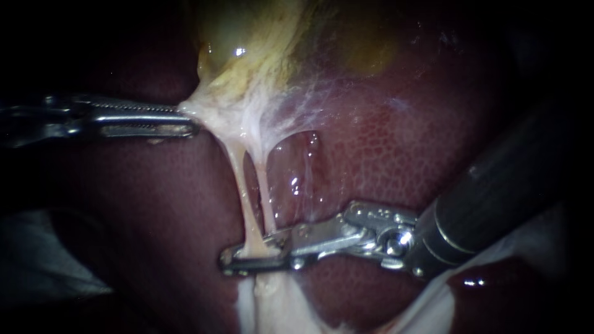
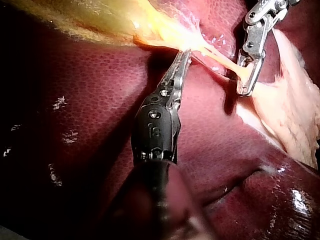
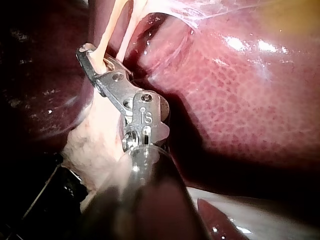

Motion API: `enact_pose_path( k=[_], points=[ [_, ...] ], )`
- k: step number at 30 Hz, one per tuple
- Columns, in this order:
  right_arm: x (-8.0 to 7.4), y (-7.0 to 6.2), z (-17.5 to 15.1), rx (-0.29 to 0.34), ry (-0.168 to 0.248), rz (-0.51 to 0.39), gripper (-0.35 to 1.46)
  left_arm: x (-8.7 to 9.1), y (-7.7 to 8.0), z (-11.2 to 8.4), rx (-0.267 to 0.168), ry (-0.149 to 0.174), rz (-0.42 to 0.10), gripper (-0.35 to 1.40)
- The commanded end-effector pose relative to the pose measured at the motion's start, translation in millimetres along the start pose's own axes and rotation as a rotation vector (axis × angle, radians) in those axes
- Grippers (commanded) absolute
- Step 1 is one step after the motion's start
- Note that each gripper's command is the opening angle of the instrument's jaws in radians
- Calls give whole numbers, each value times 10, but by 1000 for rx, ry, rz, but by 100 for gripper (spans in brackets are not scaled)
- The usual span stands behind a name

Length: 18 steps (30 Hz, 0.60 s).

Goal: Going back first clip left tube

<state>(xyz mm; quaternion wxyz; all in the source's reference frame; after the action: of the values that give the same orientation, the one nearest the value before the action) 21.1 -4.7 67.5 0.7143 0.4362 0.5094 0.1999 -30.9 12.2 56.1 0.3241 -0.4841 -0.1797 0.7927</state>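
— Dark red liver [image 1: 383,154] fills the background of your endoscope view, with the yellowish gallbladder [image 1: 247,55] at 12 o'clock. Where does the left tube sit?

— Near the centre. Your left tube [image 1: 238,179] is stretched taut. Its long axis runs from about 11 o'clock, under the gallbladder, down toward 5 o'clock, and it ends in pale tissue [image 1: 278,303] at 6 o'clock. The right tube [image 1: 263,185] lies just beside it on its 3 o'clock side, nearly parallel.

— And my instruments?

— Your right instrument [image 1: 228,261] comes in from between 2 and 3 o'clock with its tip pointing toward 9 o'clock, so it crosses the tube almost square. Its jaws are closed around the left tube's lower end, one on each side. Your left instrument [image 1: 189,117] enters from 9 o'clock and lies level. Its long jaws are clamped on the gallbladder's pale lower edge, at about 10 o'clock from the centre.
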Motion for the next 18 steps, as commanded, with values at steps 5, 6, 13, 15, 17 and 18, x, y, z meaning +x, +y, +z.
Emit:
enact_pose_path(
  k=[5,6,13,15,17,18],
  points=[
    [1,3,2,-29,9,-141,-7,0,0,0,0,0,0,-35],
    [2,4,3,-39,11,-165,10,0,0,0,0,0,0,-35],
    [10,14,12,-151,38,-267,47,0,0,0,0,0,0,-35],
    [13,16,10,-192,47,-299,49,0,0,0,0,0,0,-35],
    [17,18,7,-226,52,-322,49,0,0,0,0,0,0,-35],
    [20,18,4,-236,54,-322,50,0,0,0,0,0,0,-35]
  ],
)
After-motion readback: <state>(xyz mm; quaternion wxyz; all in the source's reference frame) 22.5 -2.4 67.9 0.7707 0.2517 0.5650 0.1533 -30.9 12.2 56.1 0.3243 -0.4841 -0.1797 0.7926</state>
